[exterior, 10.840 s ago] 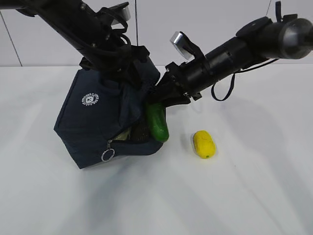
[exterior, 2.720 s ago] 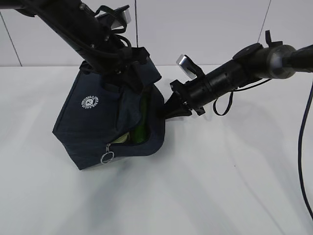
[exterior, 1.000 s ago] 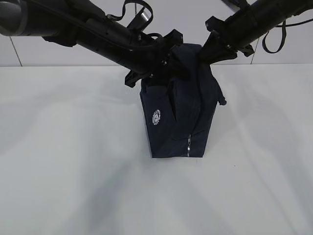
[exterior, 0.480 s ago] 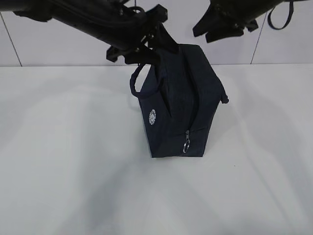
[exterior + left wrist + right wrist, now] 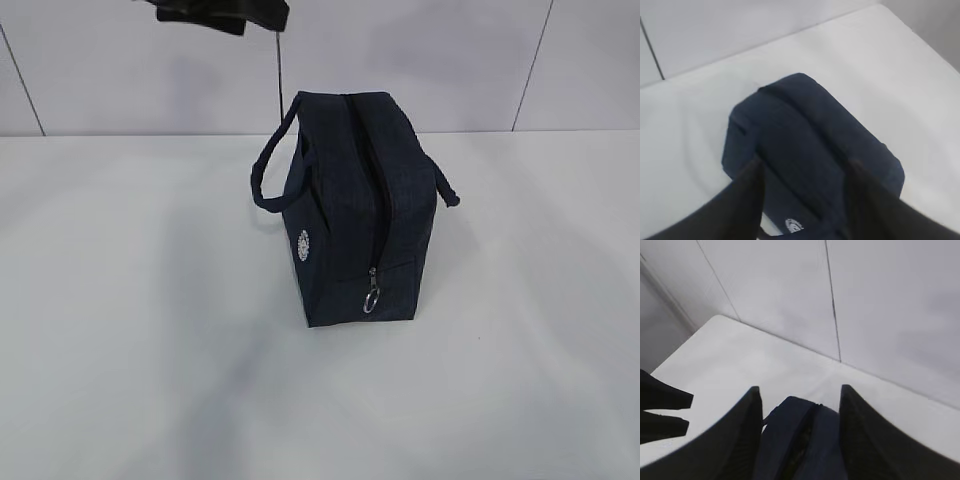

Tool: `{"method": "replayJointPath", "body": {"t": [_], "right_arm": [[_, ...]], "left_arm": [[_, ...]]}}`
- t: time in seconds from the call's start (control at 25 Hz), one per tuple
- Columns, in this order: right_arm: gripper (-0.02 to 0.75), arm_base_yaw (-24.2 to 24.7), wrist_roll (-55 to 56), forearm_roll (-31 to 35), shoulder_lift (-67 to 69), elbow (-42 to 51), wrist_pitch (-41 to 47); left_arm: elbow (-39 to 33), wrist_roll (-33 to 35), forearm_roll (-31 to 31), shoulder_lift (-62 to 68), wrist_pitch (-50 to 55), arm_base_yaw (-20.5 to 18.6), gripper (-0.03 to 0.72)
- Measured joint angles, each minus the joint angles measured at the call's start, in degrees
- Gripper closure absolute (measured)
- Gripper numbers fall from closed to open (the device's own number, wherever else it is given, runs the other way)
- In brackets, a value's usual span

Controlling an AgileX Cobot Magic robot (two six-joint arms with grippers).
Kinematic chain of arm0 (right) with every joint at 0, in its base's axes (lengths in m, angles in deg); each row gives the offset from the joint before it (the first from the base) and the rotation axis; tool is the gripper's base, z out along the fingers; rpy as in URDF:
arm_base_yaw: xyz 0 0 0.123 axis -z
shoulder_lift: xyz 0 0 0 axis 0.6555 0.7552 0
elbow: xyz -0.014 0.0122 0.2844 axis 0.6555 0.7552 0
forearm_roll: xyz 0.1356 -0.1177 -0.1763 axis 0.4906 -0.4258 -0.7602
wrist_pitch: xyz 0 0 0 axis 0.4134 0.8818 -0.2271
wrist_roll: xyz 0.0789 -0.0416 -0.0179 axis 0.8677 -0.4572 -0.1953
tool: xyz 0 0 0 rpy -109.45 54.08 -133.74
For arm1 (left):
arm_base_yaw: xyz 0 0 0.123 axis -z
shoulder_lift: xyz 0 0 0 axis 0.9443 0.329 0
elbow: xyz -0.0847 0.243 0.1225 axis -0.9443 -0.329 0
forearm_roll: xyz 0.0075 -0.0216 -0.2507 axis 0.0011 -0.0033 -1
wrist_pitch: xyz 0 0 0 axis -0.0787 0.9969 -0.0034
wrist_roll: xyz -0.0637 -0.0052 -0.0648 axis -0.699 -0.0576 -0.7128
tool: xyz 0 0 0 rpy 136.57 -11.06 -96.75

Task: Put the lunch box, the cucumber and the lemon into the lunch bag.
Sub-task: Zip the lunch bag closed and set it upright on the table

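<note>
Standing upright on table [image 5: 120, 380]: lunch bag [image 5: 345, 215], contents hidden | left gripper [image 5: 802, 200], right gripper [image 5: 800, 435] spread, empty, above bag | logo [image 5: 794, 224] in left wrist, ring pull [image 5: 372, 297] exterior only

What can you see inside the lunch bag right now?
Nothing of its contents. The lunch bag stands upright on the table, and the dark zipper line along its top shows a narrow gap. Fabric covers most of the interior, so neither lunch box, cucumber nor lemon is visible.
</note>
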Motion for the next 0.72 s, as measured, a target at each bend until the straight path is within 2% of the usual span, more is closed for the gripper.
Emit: {"method": "replayJointPath", "body": {"t": [0.2,0.4,0.56,0.72], "right_arm": [[0.358,0.0,-0.21,-3.68,-8.54,0.0,-0.5],[0.386,0.0,-0.44,-5.35,-17.15,2.28,-0.62],[0.404,0.0,-1.56,-5.96,-25.41,8.91,-0.62],[0.405,0.0,-3.44,-6.1,-34.78,20.34,-1.61]], "left_arm": [[0.0,0.0,8.01,-5.37,-0.5,0.0,0.316],[0.0,0.0,9.9,-9.81,-0.59,0.0,0.316],[0.0,0.0,11.4,-12.66,0.17,1.79,0.316],[-0.87,0.0,12.97,-14.97,1.14,5.41,0.316]]}}
